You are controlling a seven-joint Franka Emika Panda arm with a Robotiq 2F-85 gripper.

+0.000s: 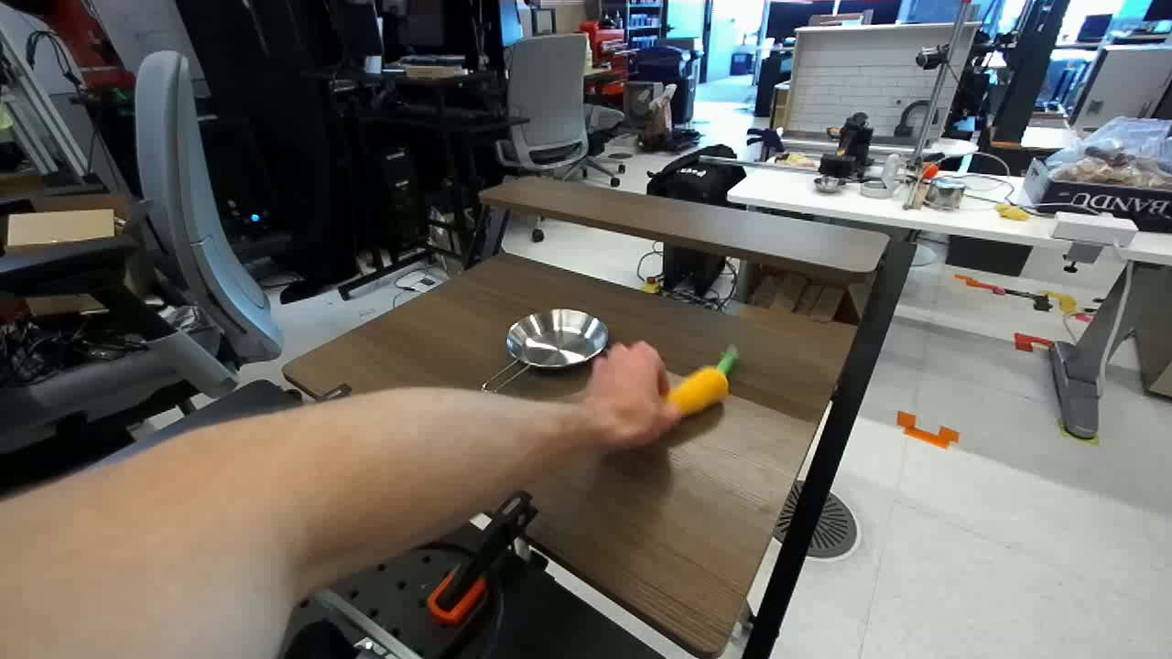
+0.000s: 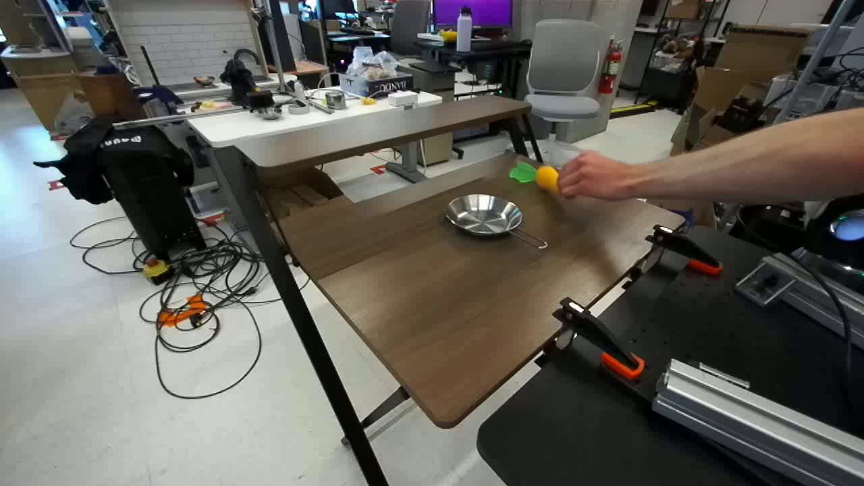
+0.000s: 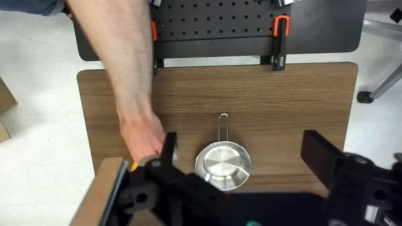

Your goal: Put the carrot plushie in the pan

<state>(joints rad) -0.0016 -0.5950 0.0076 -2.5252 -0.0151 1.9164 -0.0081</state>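
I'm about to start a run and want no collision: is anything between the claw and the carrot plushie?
Yes: a person's hand. In both exterior views it holds the carrot plushie by its leafless end, and in the wrist view only a sliver shows past the hand. The open claw should probably wait.

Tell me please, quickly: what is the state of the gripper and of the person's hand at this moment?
Gripper: open, holding nothing.
Person's hand: holding the carrot plushie by the end opposite its green tip.
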